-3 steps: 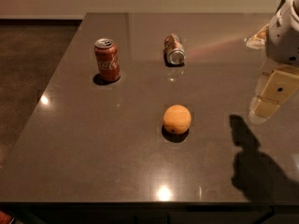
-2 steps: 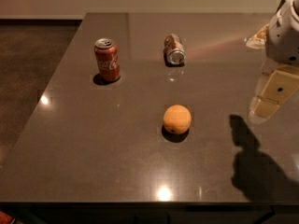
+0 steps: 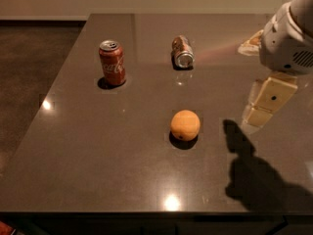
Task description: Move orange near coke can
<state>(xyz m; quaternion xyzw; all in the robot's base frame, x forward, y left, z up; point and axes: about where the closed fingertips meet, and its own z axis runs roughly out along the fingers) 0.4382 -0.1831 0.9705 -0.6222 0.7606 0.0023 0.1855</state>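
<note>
Beige gripper [image 3: 255,117] hangs right of the orange [image 3: 185,125], holding nothing; it is fully open. Centre squarely above it before lowering.

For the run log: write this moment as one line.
gripper: right of orange, not touching | orange: lying apart from coke can | coke can: upright

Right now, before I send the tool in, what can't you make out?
Camera view only:
Tool, hovering right of the orange: its arm is cut off by the right edge.
Lying can beyond the orange: label cannot be read.
Tool's other finger, far right: partly hidden by the arm.
</note>
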